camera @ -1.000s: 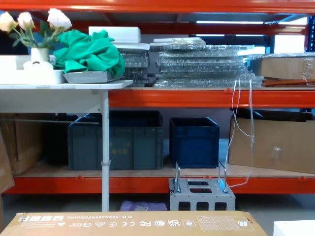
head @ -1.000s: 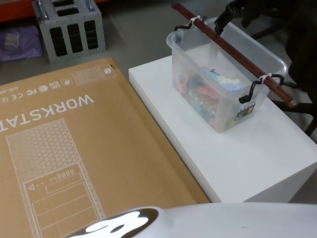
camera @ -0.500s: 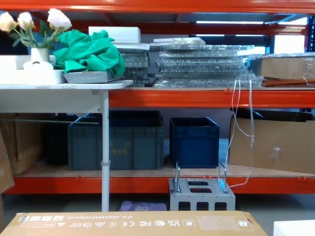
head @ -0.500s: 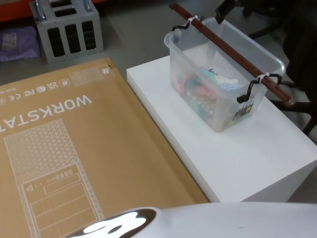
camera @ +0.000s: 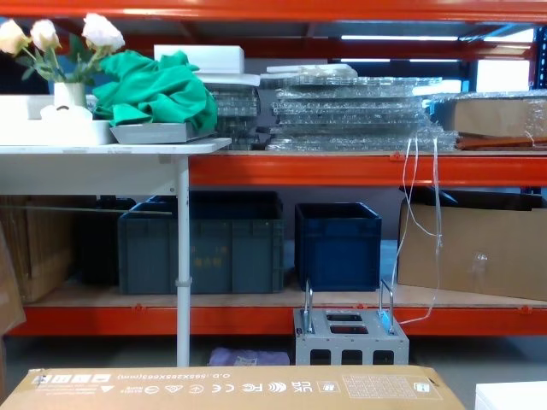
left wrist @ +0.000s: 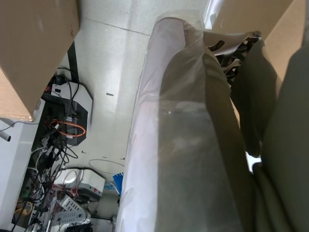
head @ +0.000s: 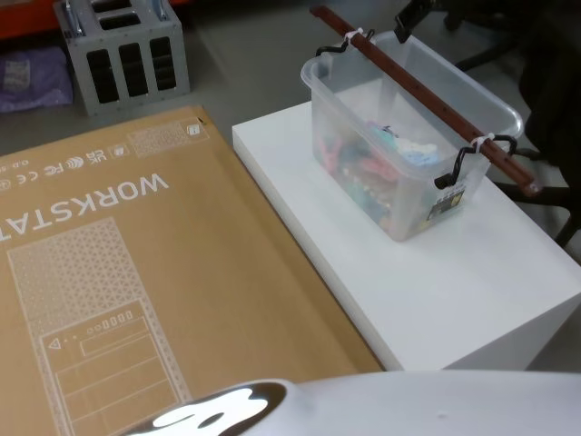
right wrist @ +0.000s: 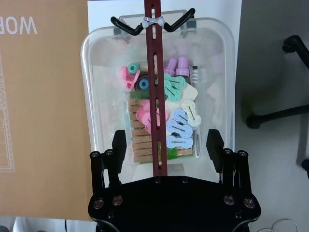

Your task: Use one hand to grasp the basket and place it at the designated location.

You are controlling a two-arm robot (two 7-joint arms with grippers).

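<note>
Hovering above basket, right gripper wide open, empty, straddling handle; left gripper unclear.

You are looking at a warehouse or storeroom: orange steel racking holds stacked bubble-wrapped sheets, dark blue crates and cardboard boxes, over a bare concrete floor, with a flat shipping carton in front.

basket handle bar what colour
Reddish-brown handle bar across the basket, clearest in the right wrist view.
</note>
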